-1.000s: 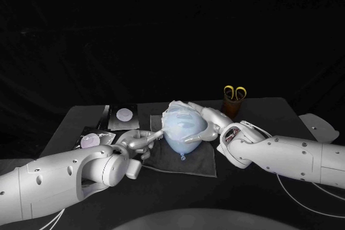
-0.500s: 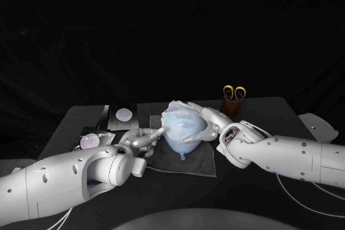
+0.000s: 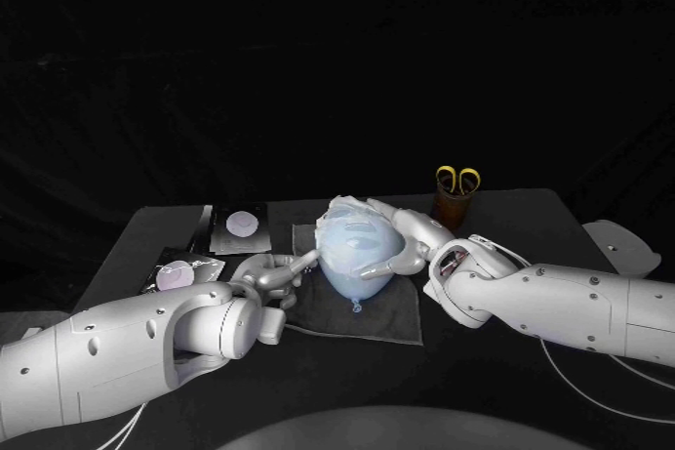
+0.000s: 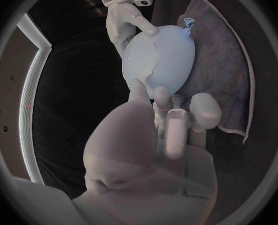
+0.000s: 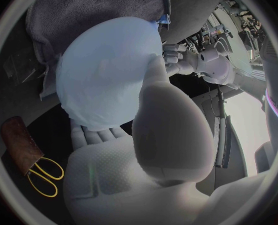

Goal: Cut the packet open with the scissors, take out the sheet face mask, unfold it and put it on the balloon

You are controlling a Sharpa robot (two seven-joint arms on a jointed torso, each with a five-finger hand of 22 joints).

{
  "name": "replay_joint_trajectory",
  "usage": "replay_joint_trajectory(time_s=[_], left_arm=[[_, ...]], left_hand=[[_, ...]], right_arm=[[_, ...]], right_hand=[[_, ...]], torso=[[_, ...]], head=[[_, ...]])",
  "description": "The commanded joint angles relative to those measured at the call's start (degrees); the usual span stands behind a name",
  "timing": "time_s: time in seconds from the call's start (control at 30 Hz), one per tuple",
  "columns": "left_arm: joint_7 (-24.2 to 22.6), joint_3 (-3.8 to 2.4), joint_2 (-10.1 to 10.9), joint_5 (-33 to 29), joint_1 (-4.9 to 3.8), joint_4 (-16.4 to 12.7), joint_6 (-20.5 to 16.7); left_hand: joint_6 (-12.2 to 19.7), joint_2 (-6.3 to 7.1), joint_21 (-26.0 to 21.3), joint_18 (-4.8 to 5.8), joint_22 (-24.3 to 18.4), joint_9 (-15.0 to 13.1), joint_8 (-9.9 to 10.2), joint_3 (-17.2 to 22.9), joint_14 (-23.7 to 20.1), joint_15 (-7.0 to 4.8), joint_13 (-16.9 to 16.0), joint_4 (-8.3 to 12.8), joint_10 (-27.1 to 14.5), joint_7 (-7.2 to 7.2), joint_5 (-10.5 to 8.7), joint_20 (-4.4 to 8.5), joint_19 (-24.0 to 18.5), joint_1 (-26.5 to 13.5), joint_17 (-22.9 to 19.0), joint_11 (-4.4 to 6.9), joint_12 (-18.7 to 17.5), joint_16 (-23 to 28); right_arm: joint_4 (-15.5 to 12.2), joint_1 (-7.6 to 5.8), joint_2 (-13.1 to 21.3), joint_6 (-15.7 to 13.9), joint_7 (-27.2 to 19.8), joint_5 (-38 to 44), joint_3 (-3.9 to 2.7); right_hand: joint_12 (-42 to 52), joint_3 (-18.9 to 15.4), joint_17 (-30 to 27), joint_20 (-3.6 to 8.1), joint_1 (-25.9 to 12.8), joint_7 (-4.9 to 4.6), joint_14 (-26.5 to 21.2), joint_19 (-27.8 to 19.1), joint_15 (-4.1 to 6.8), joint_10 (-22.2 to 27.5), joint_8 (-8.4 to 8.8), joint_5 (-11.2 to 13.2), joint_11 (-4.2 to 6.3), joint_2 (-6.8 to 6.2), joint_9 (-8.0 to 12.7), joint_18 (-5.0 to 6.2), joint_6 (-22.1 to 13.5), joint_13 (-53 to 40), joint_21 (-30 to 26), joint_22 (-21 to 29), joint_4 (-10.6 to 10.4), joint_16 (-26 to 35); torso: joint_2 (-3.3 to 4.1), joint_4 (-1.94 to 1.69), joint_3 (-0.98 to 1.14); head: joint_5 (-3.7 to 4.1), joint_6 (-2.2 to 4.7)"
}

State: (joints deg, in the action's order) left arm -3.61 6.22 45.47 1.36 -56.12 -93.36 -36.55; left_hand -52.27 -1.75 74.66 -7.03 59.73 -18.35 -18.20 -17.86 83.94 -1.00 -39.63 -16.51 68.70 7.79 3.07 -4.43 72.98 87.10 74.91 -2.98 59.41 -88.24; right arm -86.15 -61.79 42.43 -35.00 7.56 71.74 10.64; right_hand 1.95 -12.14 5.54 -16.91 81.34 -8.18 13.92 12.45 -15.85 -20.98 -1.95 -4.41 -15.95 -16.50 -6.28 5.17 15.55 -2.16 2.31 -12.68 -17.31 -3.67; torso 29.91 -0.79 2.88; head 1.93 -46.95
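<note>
On your black desk, a dark cloth bears the pale blue balloon, mask draped on top. Your right hand cups it, and your left hand touches its side with extended fingers.

Blk backdrop, blk table

left hand nudged forward — slightly, fingers closer against the balloon

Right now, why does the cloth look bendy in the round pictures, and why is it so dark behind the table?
Left wrist view: the fisheye lens curves the grey cloth's edge. Head view: the same cloth lies straight-edged; behind the black table hangs unlit darkness.
</note>
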Motion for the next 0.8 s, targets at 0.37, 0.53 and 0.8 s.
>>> replay_joint_trajectory(time_s=[0.37,0.53,0.8], left_arm=[[3.75,-1.08,-1.02,2.55,0.02,-0.31,3.44],[2.34,-1.54,-1.06,2.55,0.03,-0.55,3.33],[0.55,-1.76,-1.13,2.05,0.03,-0.8,2.3]], left_hand=[[-0.19,-0.5,0.07,0.87,0.57,0.13,0.35,-0.82,4.15,0.43,-1.43,0.06,0.66,0.06,-0.31,-0.41,0.11,-0.29,9.91,-0.09,1.3,-0.27],[-0.11,-0.55,0.1,0.88,0.61,0.2,0.47,-0.91,4.16,0.42,-1.61,0.13,0.76,0.07,-0.31,-0.41,0.12,-0.06,9.94,-0.1,1.43,-0.28],[0.04,-0.82,0.14,0.88,0.66,0.39,0.76,-1.1,4.16,0.44,-1.88,0.29,0.89,0.14,-0.3,-0.4,0.13,0.73,9.92,-0.13,1.61,-0.28]], right_arm=[[-0.13,0.43,-0.04,2.26,0.63,0.29,0.31],[-0.16,0.43,-0.01,2.3,0.66,0.3,0.31],[-0.12,0.43,-0.03,2.35,0.67,0.3,0.31]], right_hand=[[0.23,0.19,-0.05,0.1,0.28,-9.23,-0.02,-0.38,0.07,-0.25,-0.34,0.07,-0.08,0.0,-0.04,-0.61,0.54,-0.05,-0.28,0.05,-0.04,0.18],[0.25,0.21,-0.07,0.09,0.26,-9.23,0.01,-0.37,0.07,-0.39,-0.35,0.08,-0.08,0.05,-0.06,-0.6,0.62,-0.06,-0.28,0.08,-0.03,0.21],[0.25,0.21,-0.07,0.09,0.26,-9.23,0.01,-0.37,0.07,-0.39,-0.35,0.08,-0.08,0.05,-0.06,-0.6,0.62,-0.06,-0.28,0.08,-0.03,0.21]], torso=[[0.12,0.03,-0.04],[0.08,0.01,0.0],[0.03,0.02,0.0]], head=[[-0.07,0.02],[-0.01,-0.08],[0.0,-0.16]])
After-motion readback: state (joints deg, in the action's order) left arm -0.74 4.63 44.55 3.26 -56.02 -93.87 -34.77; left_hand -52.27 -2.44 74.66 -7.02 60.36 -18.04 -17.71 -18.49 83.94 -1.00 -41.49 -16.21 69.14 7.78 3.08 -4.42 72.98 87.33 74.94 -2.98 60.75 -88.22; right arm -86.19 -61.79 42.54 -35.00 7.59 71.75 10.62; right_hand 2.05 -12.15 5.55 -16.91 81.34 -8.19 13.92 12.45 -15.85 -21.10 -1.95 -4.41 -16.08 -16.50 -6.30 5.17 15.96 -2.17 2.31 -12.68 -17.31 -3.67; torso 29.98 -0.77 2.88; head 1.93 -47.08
